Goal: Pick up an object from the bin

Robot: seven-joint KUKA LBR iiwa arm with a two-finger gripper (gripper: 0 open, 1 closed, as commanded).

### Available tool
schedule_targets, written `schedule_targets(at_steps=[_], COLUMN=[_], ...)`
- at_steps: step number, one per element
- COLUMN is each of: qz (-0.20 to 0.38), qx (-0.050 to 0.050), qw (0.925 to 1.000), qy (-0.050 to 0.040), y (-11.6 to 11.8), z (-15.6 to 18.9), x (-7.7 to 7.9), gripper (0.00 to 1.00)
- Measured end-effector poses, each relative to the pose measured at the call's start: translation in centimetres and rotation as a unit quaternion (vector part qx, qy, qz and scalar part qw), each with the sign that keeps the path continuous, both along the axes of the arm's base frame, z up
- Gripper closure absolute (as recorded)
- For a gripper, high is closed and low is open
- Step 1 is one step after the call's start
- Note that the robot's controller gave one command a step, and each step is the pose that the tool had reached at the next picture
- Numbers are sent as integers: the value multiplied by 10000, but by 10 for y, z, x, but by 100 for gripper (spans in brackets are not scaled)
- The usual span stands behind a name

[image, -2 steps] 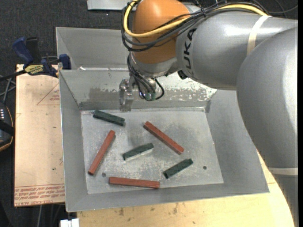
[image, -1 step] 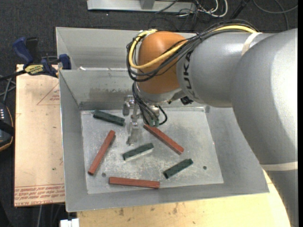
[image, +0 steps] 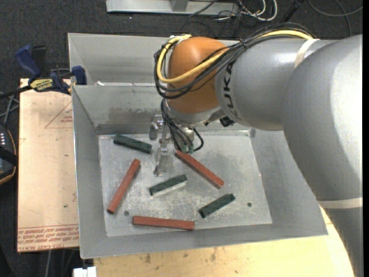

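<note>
My gripper (image: 162,164) hangs low over the middle of the bin floor, under the arm's wrist. Just below its tip lies a dark green bar (image: 168,184) with a pale edge, apart from it. A red bar (image: 199,168) lies slanted right beside the gripper on its right, with its upper end close to the gripper. To the left, another dark green bar (image: 132,143) rests near the back wall. I see nothing held in the gripper.
A long red bar (image: 124,185) lies slanted at the left. Another red bar (image: 163,223) lies flat along the front edge. A third dark green bar (image: 217,205) sits at the front right. The arm covers the bin's back right.
</note>
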State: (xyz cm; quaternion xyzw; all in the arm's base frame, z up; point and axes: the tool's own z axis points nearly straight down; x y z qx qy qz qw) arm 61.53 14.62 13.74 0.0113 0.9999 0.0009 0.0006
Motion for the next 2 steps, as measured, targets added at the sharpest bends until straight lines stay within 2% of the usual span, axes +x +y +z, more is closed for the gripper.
schedule_targets(at_steps=[1,2], qz=[437,435], qx=[-6,-5], qw=[9990,9991], qy=[0,0], y=[-62,-62], z=[-66,-66], x=[-38,-38], gripper=[100,100])
